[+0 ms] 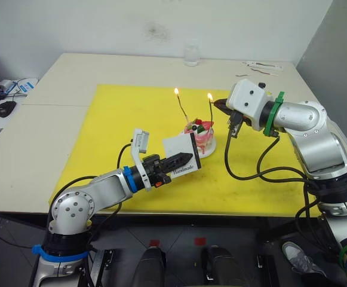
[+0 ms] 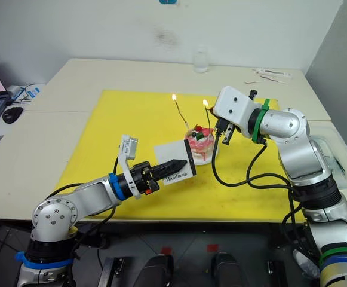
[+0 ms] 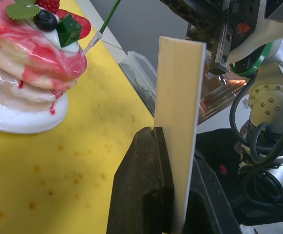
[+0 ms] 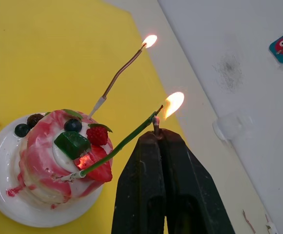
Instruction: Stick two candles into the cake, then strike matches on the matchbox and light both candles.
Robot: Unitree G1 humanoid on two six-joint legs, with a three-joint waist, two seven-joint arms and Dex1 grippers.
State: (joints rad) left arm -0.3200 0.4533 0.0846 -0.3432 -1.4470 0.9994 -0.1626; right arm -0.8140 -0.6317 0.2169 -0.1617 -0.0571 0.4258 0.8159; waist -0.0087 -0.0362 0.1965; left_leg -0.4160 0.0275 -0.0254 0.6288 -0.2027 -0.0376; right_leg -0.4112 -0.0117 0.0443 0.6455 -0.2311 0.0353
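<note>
Two candles stand in the cake (image 1: 201, 136), which sits on its white plate (image 4: 5, 192) on the yellow mat (image 1: 131, 125) near the middle of the counter (image 1: 54, 78); the far candle (image 4: 119, 73) is burning, and a flame sits at the tip of the near candle (image 4: 126, 141) too.

Right gripper (image 4: 157, 132) is closed on a match (image 4: 156, 123), its burning head held just at the near candle's tip; left gripper (image 3: 173, 146) is clamped on the matchbox (image 1: 182, 154), held upright just beside the cake on the near side.

Risks from here, as I judge them — the match is short and its flame sits close to the black fingers (image 4: 146, 185), so lingering could scorch them; a nudge against the leaning near candle could tip it out of the cake; a careless left-arm move could knock the plate.
</note>
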